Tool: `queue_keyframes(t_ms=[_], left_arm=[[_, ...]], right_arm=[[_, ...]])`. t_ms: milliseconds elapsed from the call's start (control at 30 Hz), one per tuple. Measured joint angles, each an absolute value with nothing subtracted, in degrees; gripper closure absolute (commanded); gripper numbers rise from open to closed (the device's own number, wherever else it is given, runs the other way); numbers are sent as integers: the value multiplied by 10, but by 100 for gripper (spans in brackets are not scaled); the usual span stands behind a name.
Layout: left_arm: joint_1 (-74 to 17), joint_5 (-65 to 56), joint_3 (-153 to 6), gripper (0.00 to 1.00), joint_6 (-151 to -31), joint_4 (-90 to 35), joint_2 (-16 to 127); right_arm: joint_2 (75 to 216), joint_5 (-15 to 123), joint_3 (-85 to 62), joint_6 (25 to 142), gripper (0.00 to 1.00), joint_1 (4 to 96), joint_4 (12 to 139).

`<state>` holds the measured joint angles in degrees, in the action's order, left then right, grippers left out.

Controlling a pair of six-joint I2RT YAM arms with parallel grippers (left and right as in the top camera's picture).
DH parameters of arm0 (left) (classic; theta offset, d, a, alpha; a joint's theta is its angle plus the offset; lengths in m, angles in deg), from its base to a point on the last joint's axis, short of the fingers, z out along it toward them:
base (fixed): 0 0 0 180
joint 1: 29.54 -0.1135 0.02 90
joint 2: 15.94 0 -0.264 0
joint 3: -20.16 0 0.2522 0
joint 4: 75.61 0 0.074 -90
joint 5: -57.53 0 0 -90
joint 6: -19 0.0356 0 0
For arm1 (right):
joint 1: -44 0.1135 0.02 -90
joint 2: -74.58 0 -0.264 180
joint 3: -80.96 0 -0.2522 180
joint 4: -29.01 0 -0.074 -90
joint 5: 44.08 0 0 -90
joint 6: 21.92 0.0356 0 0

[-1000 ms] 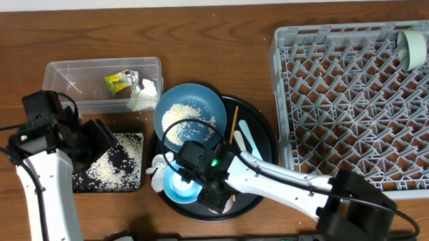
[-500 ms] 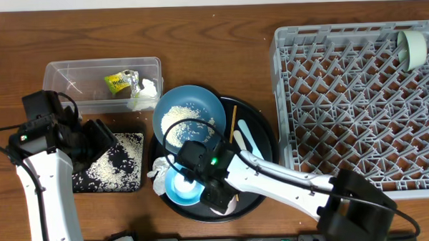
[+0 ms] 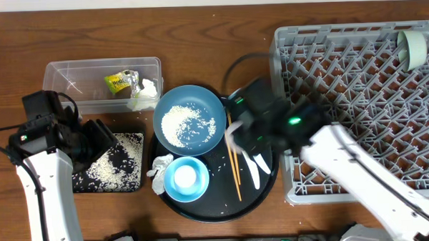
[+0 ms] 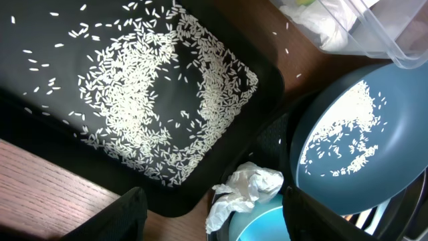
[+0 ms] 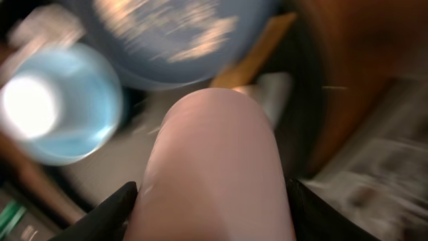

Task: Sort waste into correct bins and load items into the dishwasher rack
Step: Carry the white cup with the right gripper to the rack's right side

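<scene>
Right claw (image 5: 210, 214) is clamped on the pinkish cup (image 5: 214, 154) above the round black tray (image 3: 217, 203), grey rack (image 3: 357, 94) just beside. Left claw (image 4: 214, 217) spread apart over the edge of the rice tray (image 4: 40, 100), wooden table (image 4: 40, 187) under it.

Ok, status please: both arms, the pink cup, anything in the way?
Left fingers open, empty, over black tray. Right fingers closed on pink cup. Rack close, no obstacle seen.

Round tray (image 3: 219, 200) sits dead centre. On it: dish (image 3: 189, 118) at 11 o'clock, bowl (image 3: 186, 179) at 8, tissue (image 3: 159, 171) on the 9 o'clock rim, chopsticks (image 3: 235, 166) and utensils (image 3: 253, 168) toward 3. Cup (image 5: 214, 167) is up over 2. Shallow tray (image 3: 124, 159) lies out at 9, tub (image 3: 63, 76) at 10 with the wrapper (image 3: 116, 82) inside, and rack (image 3: 357, 108) at 3.
</scene>
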<state>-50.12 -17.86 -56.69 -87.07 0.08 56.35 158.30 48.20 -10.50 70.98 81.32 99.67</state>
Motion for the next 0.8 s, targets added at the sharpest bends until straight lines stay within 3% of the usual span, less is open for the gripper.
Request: queue_keyframes(t_ms=[433, 667, 800], left_arm=[[-501, -178, -567, 34, -871, 1, 564], [-501, -179, -567, 34, -871, 1, 564], [-501, -179, -567, 33, -871, 1, 564]], right_arm=[[1528, 410, -102, 716, 76, 458, 866], [1542, 398, -101, 716, 91, 318, 819], [1575, 394, -101, 716, 95, 255, 786]])
